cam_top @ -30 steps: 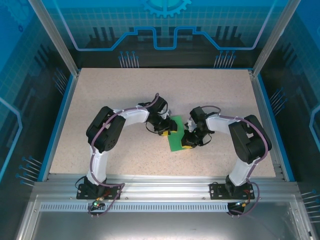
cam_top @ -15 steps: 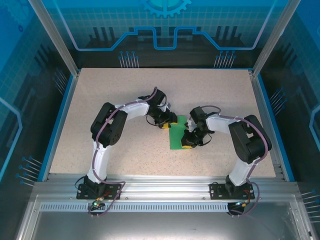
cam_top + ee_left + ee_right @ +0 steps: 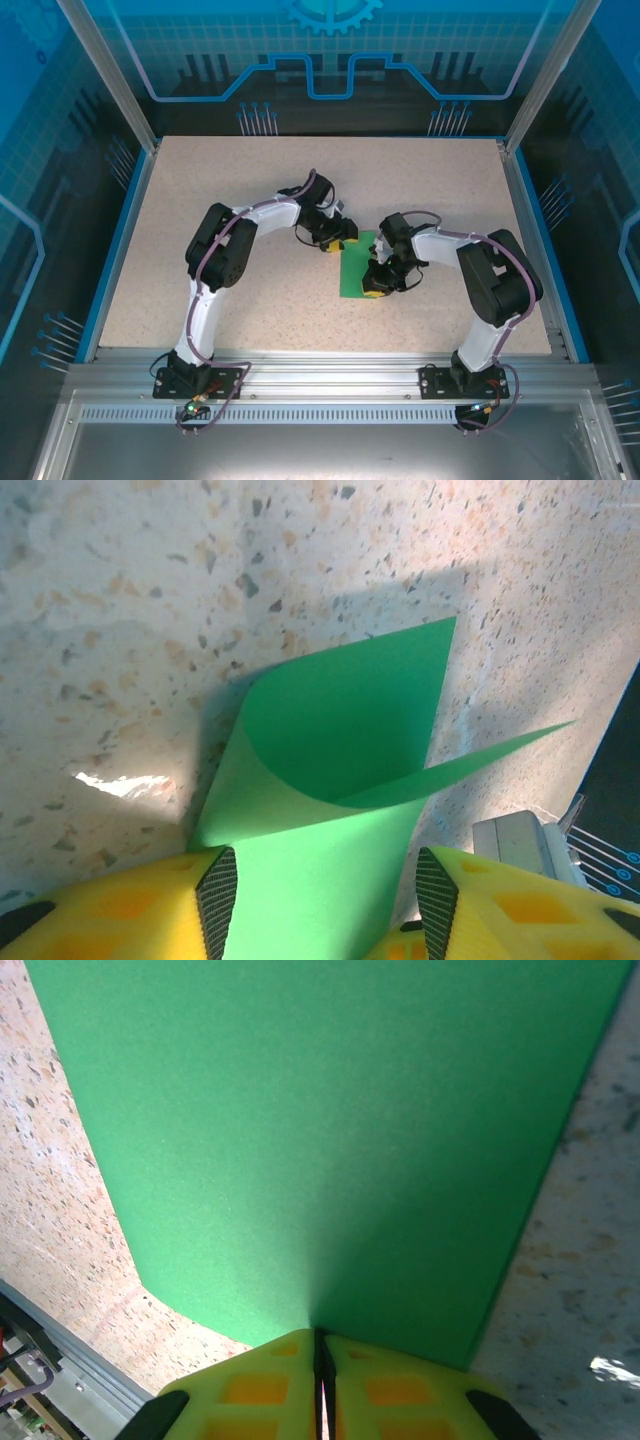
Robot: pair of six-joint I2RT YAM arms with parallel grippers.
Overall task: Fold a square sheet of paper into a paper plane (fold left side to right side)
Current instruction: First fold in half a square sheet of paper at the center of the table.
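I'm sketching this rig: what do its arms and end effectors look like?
Left arm and right arm: black and white links, lilac cables alongside. Left end effector and right end effector: yellow fingers; the left's pads black, ribbed.

Sheet on table, approx. centre

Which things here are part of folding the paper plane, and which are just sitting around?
Job:
green paper sheet, curled over itself
left gripper, jaws apart around it
right gripper, jaws shut on its edge

Not the job:
speckled table
aluminium frame
blue backdrop panels
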